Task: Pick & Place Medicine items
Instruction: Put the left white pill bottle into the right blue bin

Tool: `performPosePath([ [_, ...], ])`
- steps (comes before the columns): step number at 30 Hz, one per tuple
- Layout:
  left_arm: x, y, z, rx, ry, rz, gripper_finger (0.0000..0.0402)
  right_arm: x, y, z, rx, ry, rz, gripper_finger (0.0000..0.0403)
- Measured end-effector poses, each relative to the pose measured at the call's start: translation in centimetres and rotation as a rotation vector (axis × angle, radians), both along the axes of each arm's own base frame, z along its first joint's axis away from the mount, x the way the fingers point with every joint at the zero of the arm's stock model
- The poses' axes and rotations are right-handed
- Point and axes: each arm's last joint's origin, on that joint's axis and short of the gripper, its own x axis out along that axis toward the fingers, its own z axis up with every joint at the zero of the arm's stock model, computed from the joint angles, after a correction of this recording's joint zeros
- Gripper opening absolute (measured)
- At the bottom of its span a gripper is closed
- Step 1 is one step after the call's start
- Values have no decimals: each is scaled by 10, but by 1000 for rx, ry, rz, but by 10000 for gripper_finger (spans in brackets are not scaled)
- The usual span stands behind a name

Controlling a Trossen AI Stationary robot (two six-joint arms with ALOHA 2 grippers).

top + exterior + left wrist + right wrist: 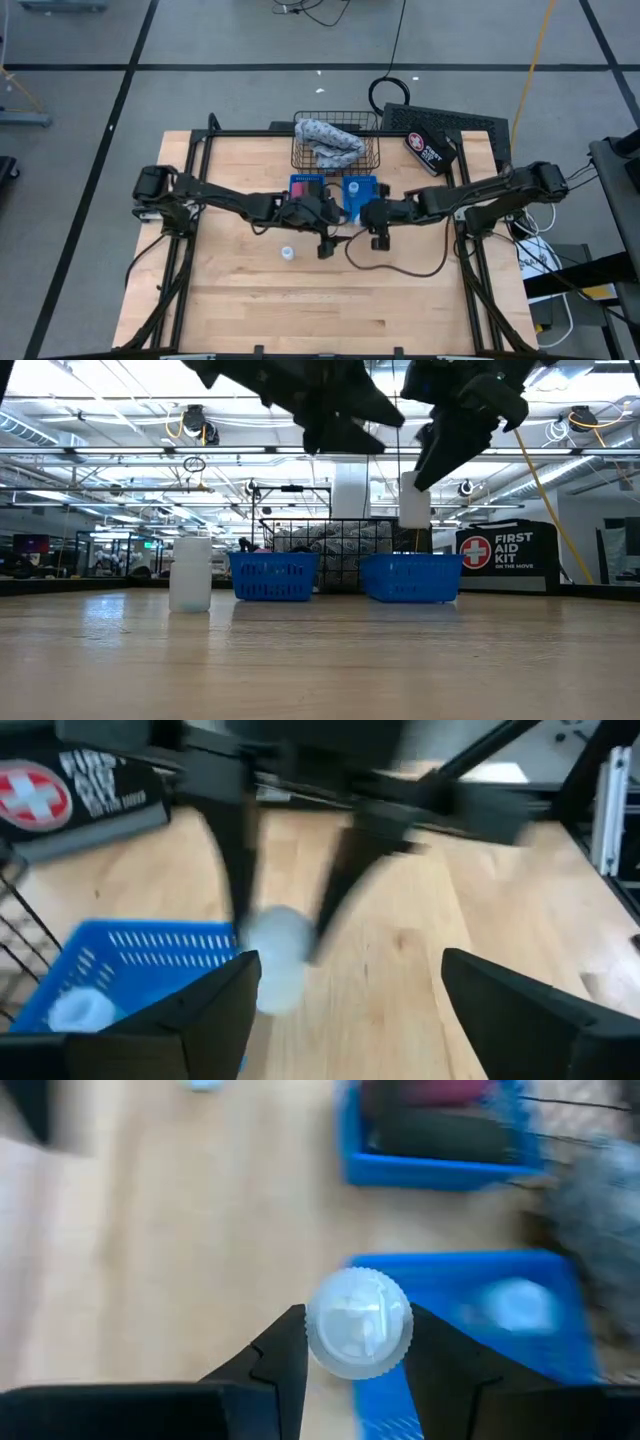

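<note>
A white bottle (pixel 358 1326) with a ribbed cap hangs in my right gripper (pixel 356 1342), which is shut on it just in front of the right blue basket (pixel 361 192). That basket holds another white bottle (pixel 520 1302). The left blue basket (pixel 305 187) holds a pink piece (pixel 425 1092) and a black piece (pixel 440 1130). A third white bottle (pixel 288 253) stands on its base on the table. My left gripper (pixel 325 245) hovers open next to the right gripper, holding nothing. My right gripper pinches the white bottle by the sides of its ribbed cap (pixel 322 1342) between its two fingers. The fingers slant down from the table's right side. The bottle (pixel 413 500) hangs upright below the fingertips, lifted clear of the table.
A wire basket (pixel 300 160) with a grey-blue patterned cloth (pixel 330 143) stands behind the blue baskets. A black first aid pouch (pixel 430 148) lies at the far right. A dark cable (pixel 400 270) loops across the wood near the right gripper. Bare tabletop (pixel 320 310) stretches toward the near edge.
</note>
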Motion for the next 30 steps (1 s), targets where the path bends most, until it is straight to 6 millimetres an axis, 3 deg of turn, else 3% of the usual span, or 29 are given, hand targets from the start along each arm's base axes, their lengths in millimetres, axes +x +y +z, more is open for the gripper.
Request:
performPosePath([
  [8,-34,9,2,-4,-71,19,327,-25,-29,16,-46,-104,-226,124],
  [15,-69,25,-15,-85,-211,104,316,-36,-67,-12,-16,-80,-412,124],
  [23,-77,33,-23,-142,-241,144,323,-36,-97,-28,58,-100,-479,124],
  [30,-78,33,-25,-134,-229,143,325,-29,-106,-33,116,-115,-464,124],
])
